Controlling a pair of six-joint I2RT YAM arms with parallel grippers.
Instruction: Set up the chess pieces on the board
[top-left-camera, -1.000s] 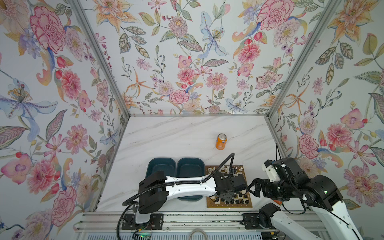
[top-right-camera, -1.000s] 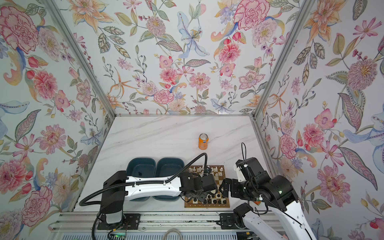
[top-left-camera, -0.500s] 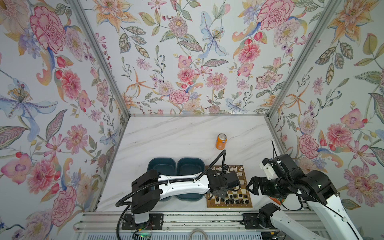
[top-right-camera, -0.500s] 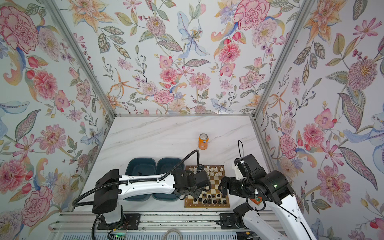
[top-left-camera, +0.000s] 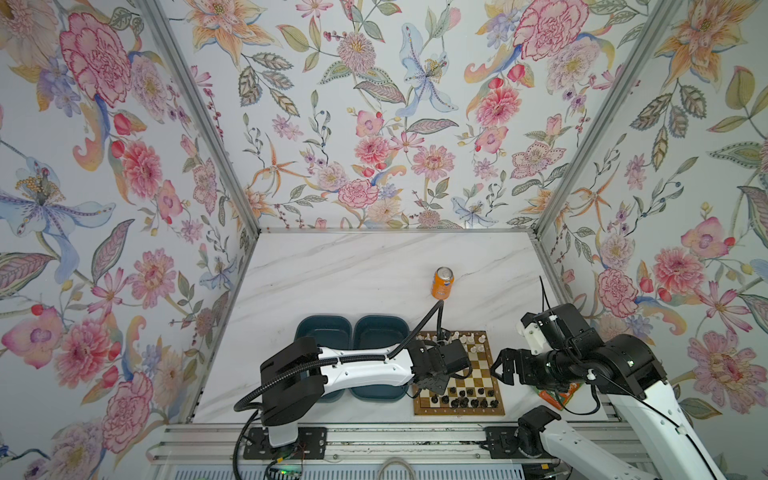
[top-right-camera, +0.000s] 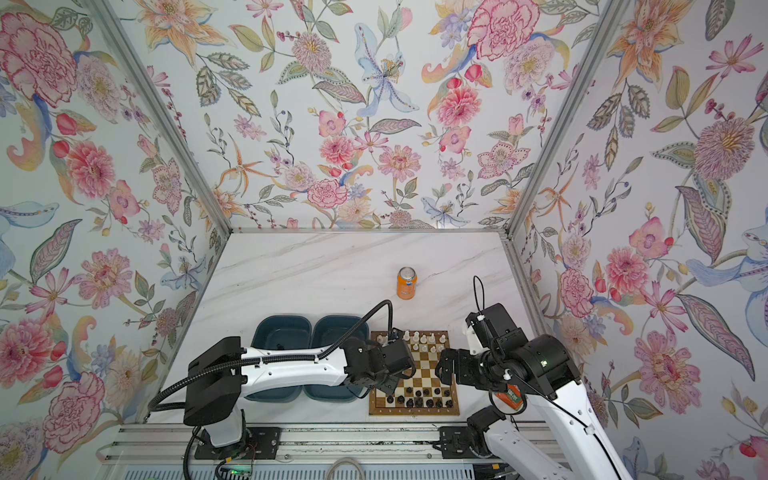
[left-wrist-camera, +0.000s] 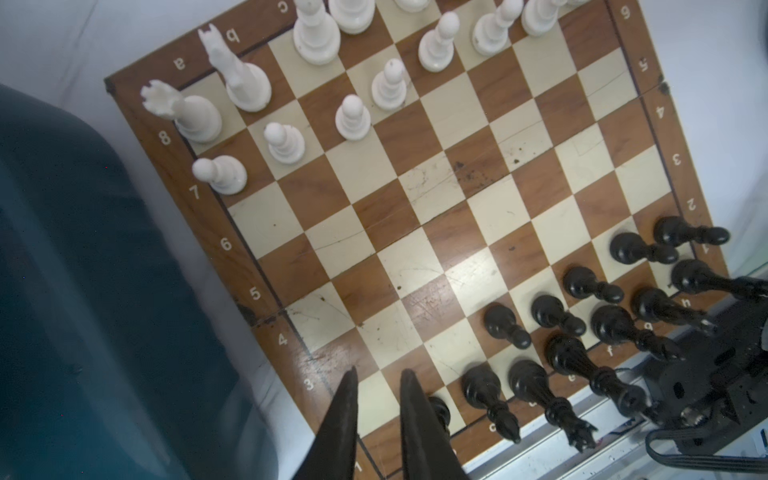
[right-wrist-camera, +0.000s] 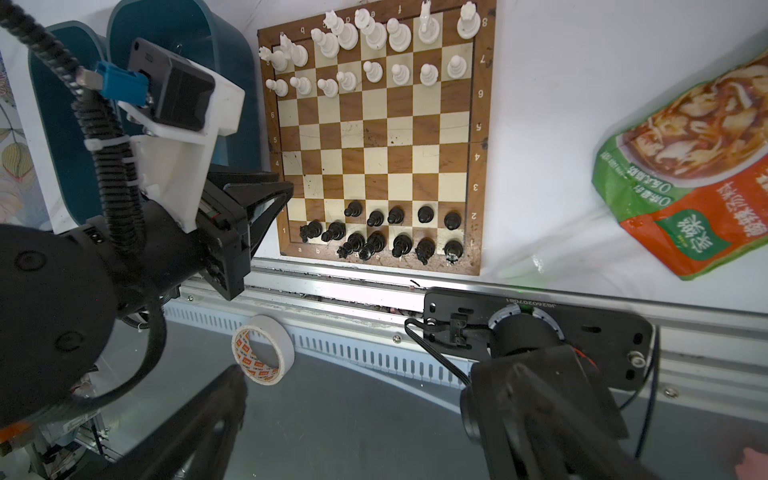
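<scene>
Drawn back from mid-board to the near left corner of the square wooden chessboard (top-left-camera: 459, 411), the left gripper (left-wrist-camera: 379, 374) held its jaws nearly together on nothing, a glossy black chess piece (left-wrist-camera: 439, 409) upright just beside them, while the right gripper (top-left-camera: 500, 370), farther off, gaped wide.

We see the left arm (top-left-camera: 365, 368) drawn back toward the left of both top views, and its black elbow block (top-left-camera: 291, 376) sits further left than a second ago. Then the left fingers (left-wrist-camera: 343, 419) and the wrist covered the middle and right of the board (top-left-camera: 457, 410); now they hang over its lower left corner. This has uncovered the middle squares and most of the black pieces (top-left-camera: 467, 402) along the lower edge. The right arm (top-left-camera: 582, 365) has edged slightly upward in the frame.
</scene>
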